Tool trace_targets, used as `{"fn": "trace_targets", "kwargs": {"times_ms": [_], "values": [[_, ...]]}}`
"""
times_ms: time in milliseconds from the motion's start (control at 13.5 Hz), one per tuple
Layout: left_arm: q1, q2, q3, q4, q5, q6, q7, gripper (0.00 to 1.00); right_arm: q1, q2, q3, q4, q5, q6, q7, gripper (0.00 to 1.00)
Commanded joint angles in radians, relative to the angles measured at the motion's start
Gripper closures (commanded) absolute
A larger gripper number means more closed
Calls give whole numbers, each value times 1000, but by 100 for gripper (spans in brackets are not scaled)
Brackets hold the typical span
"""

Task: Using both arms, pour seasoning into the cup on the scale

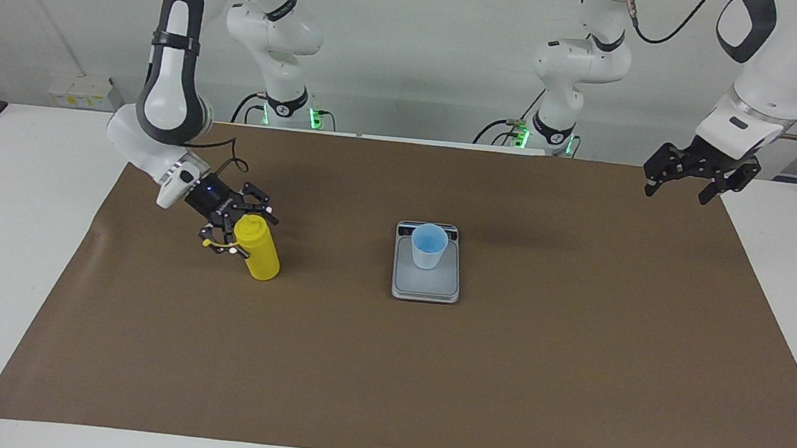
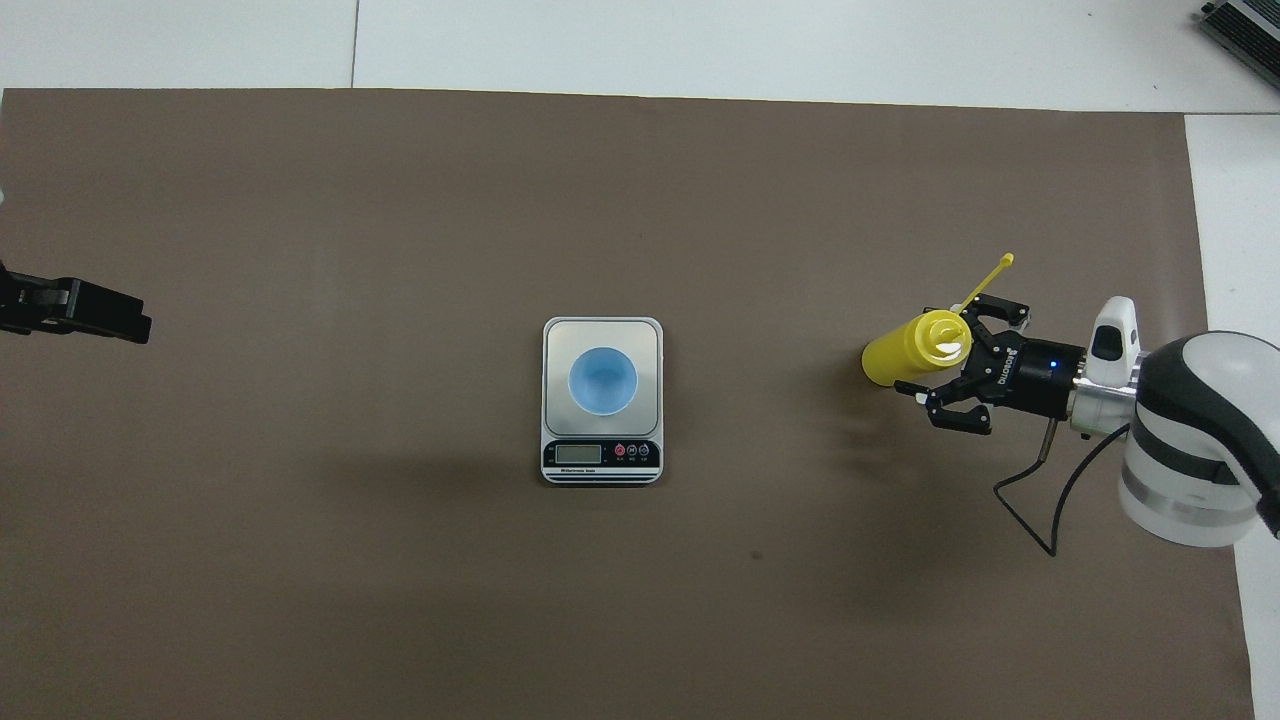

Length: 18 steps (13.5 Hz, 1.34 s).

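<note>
Facing view: the scale (image 1: 426,277) lies flat at the middle of the brown mat (image 1: 500,377), its display strip at the end nearer the robots. The cup (image 1: 429,247) stands upright on the scale, near the middle of its platform. The bottle (image 1: 259,247) stands on the mat well apart from the scale, toward the right arm's end of the table, at about the same depth as the scale. The right gripper (image 1: 240,228) is low at the bottle's top, its fingers spread apart on either side of the neck, not clamped on it. The left gripper (image 1: 688,183) hangs in the air over the mat's corner at the left arm's end, waiting, fingers apart and holding nothing.

Overhead view: the cup (image 2: 603,380) sits inside the scale (image 2: 555,335) platform, blue inside showing. The bottle (image 2: 905,352) has its thin tethered cap (image 2: 990,275) sticking out away from the robots. The right gripper (image 2: 950,365) brackets the nozzle end with open fingers. The left gripper (image 2: 120,322) shows only its black tip at the mat's edge.
</note>
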Motion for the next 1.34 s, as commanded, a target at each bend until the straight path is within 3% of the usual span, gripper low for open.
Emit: {"fn": "trace_targets", "kwargs": {"times_ms": [0, 297, 519, 890, 1261], "values": [[0, -35, 2, -40, 18, 6, 2, 0, -12, -15, 8, -17, 32, 4, -21, 0], [0, -35, 2, -40, 18, 6, 2, 0, -41, -18, 4, -27, 1, 5, -16, 0], [0, -35, 2, -40, 18, 6, 2, 0, -78, -16, 4, -28, -98, 4, -16, 0], [0, -35, 2, -40, 18, 6, 2, 0, -155, -21, 2, 5, -406, -1, -16, 0], [0, -35, 2, -40, 18, 6, 3, 0, -164, -39, 2, 136, -615, -13, -15, 0]]}}
